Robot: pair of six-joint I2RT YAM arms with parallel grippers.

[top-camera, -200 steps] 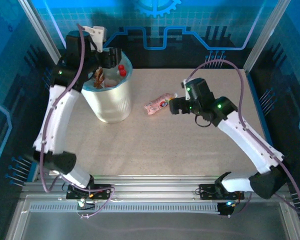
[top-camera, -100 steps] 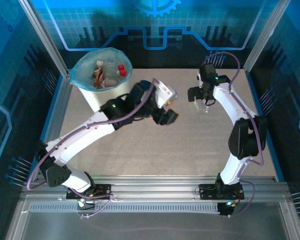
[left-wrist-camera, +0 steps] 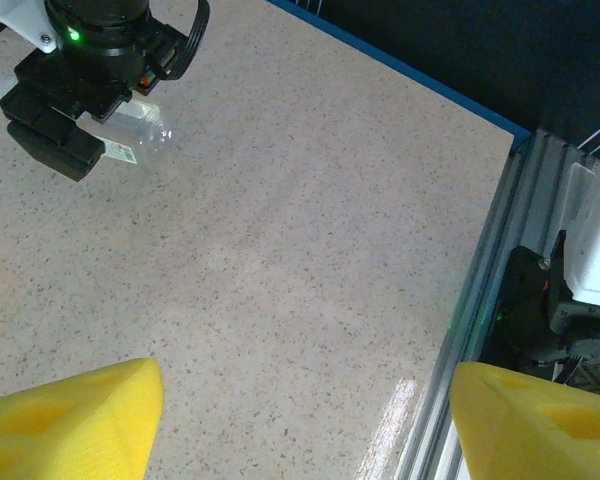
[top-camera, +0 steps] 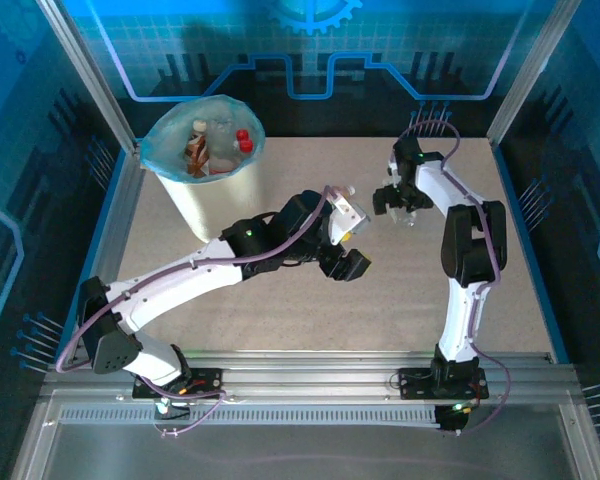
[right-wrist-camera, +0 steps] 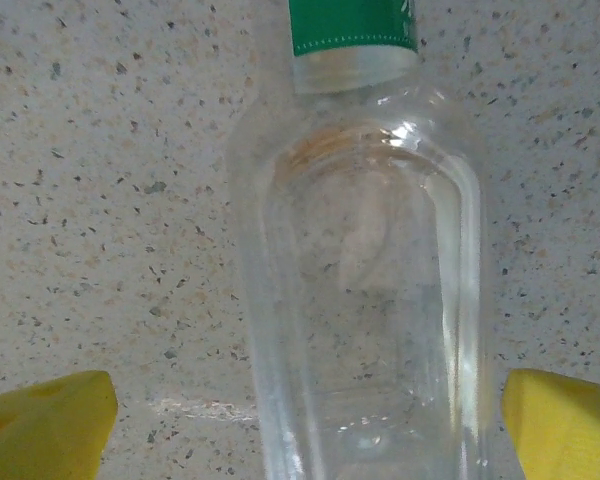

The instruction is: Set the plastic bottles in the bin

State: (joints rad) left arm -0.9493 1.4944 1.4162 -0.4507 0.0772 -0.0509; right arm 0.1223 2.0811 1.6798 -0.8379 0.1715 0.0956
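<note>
A clear plastic bottle [right-wrist-camera: 365,280] with a green label lies on the table between the yellow fingertips [right-wrist-camera: 45,425] of my right gripper [right-wrist-camera: 305,425], which is wide open and astride it without touching. The left wrist view shows the same bottle [left-wrist-camera: 140,130] under the right arm's wrist [left-wrist-camera: 100,40]. From above, my right gripper [top-camera: 395,200] points down at the far right. My left gripper [top-camera: 352,265] hangs over the table's middle, open with nothing between its fingers [left-wrist-camera: 70,415]. The white bin [top-camera: 220,205] with its blue bag stands at the far left and holds several bottles [top-camera: 243,138].
The metal rail runs along the table's front, and the blue edge along its right side. The right arm's base [left-wrist-camera: 580,300] stands beyond the rail. Speckled tabletop [top-camera: 280,310] lies open in front of the bin.
My left arm has swung from above the bin out to the table's middle. My right arm has folded back to the far right and opened fully over the clear bottle. The pink-labelled bottle is now mostly hidden by my left gripper.
</note>
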